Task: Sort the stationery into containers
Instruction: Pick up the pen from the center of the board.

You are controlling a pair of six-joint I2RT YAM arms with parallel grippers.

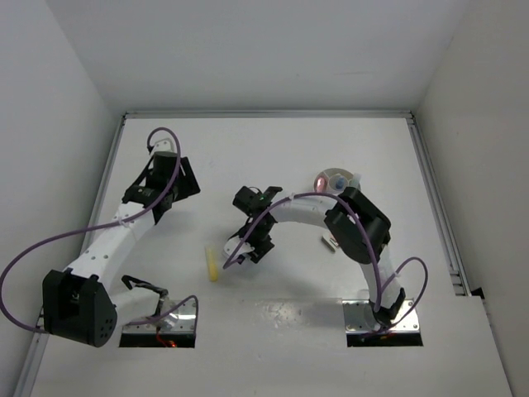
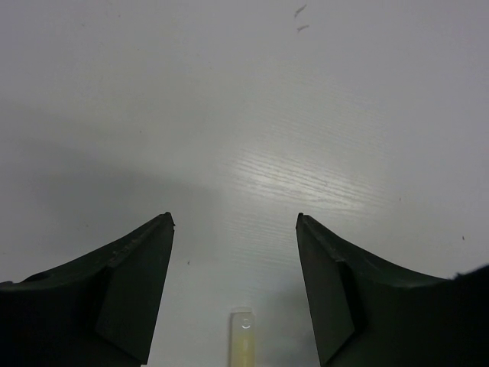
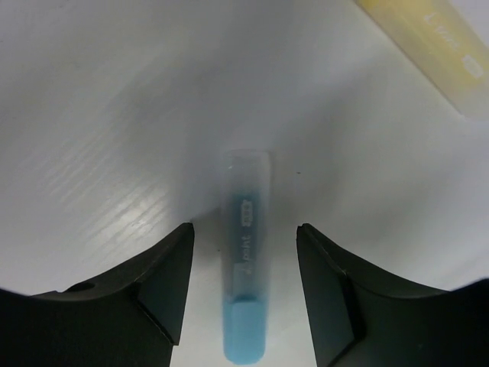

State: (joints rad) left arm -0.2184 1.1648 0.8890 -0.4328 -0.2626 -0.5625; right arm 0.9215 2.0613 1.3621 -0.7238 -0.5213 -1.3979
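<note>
Right wrist view: right claw [image 3: 244, 228] is held apart, nothing clamped, with the pastel-blue translucent plastic stick [image 3: 246, 267] laid flat on the white table [image 3: 92, 115] between its jaws; it is judged light, stiff, slippery, best gripped mid-barrel.

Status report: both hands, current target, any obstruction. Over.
Left hand open, empty. Right hand open, straddling pastel blue plastic stick, not gripped. Pastel yellow plastic stick lies close by, outside the hand.
</note>
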